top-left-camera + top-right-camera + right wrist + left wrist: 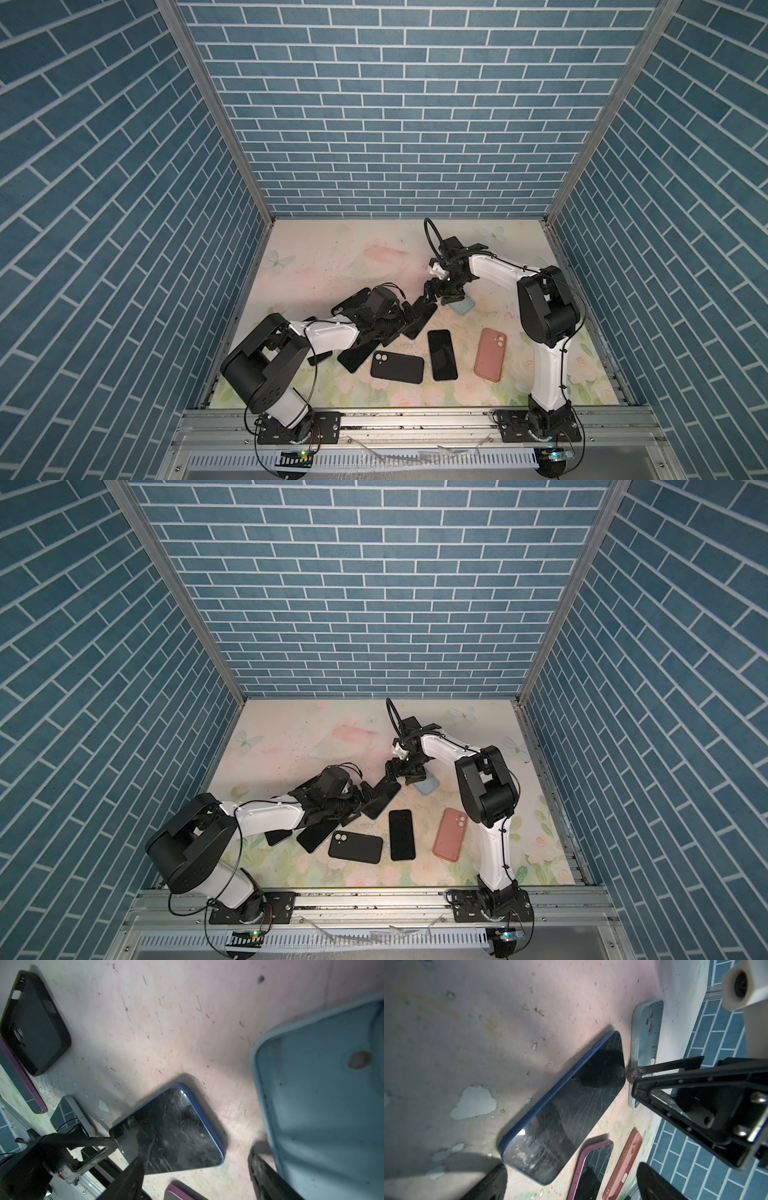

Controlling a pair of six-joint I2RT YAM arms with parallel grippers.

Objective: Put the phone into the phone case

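Note:
A blue-edged phone [566, 1105] lies screen up on the floral table, seen in both top views [424, 320] [384, 800]. Beside its far end lies a light blue phone case [463, 307] [322, 1105], cavity up. My left gripper [571, 1186] [409, 313] stands open at the phone's near end, one finger touching that end. My right gripper [195, 1178] [430, 293] is open at the far end. One of its fingers [128, 1180] lies over the phone's corner and the other sits next to the case's rim.
A black-screened, purple-edged phone [442, 354], a black case [397, 368] and a pink case [490, 354] lie toward the front. Another dark phone [357, 357] lies partly under my left arm, and a black case [351, 301] behind it. Blue brick walls close in three sides.

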